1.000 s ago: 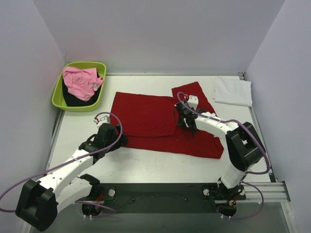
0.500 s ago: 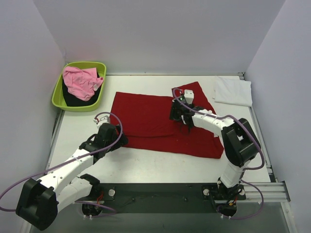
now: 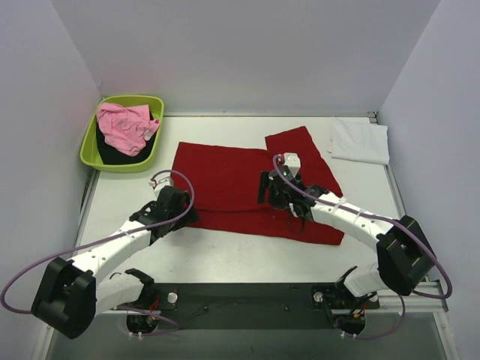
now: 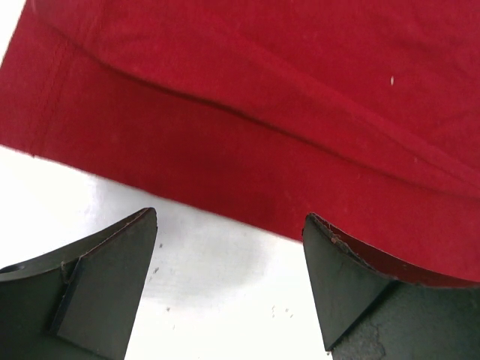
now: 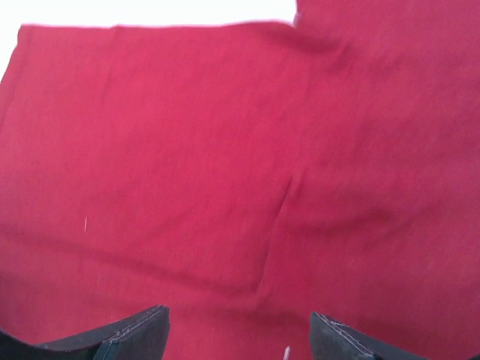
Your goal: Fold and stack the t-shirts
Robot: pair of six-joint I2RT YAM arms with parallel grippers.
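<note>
Deep red t-shirt [image 3: 225,176], partly folded, lies flat across the middle of the table [image 3: 225,255]. The left gripper [image 3: 184,214] sits at the shirt's near-left hem, fingers spread and empty, with the hem just beyond the tips. The right gripper [image 3: 274,193] hovers over the shirt's middle, fingers apart, holding nothing, with red cloth showing between them. A folded white t-shirt [image 3: 360,140] lies far right. The pink t-shirt [image 3: 124,124] rests on the black t-shirt [image 3: 112,154] in the green tub [image 3: 88,146], far left.

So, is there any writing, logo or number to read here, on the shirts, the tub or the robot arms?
None readable. The deep red t-shirt, white t-shirt, pink t-shirt and lime-green tub are plain, and neither the left arm nor the right arm shows any legible marking.
</note>
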